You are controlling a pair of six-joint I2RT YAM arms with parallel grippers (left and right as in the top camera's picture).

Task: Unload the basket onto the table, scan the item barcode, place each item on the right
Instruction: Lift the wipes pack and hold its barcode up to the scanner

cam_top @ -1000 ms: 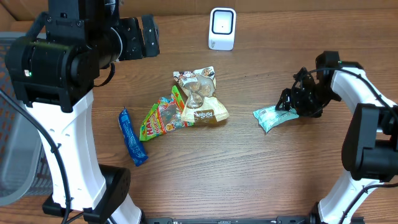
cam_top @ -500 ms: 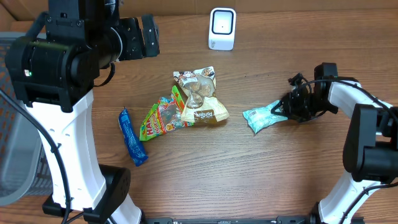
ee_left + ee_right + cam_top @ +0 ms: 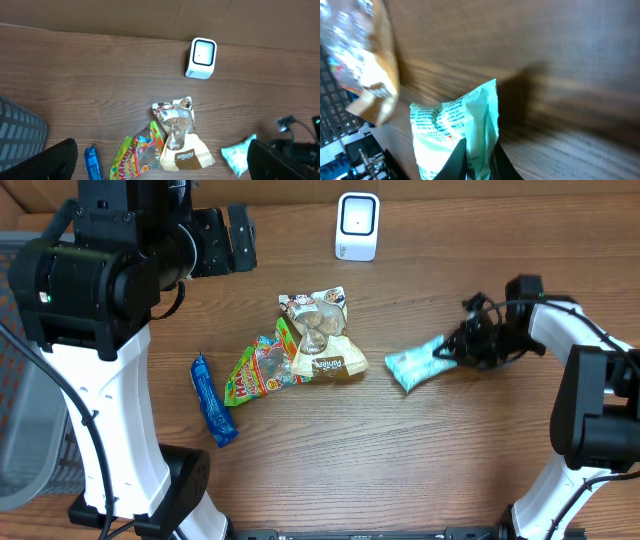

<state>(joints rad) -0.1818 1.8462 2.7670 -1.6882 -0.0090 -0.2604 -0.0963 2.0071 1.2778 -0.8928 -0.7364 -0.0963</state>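
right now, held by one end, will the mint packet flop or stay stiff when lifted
Probably holds its shape: the mint packet is small, crinkled film, creased where the right gripper pinches it. Likely light, as it shows little bulk. The glossy film may slip.

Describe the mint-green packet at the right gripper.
The packet is a mint-green pouch of crinkly film with fine print and a red mark on a paler panel. The right gripper is shut on one end; the other sticks out free. It looks to be still on the table, casting a shadow.
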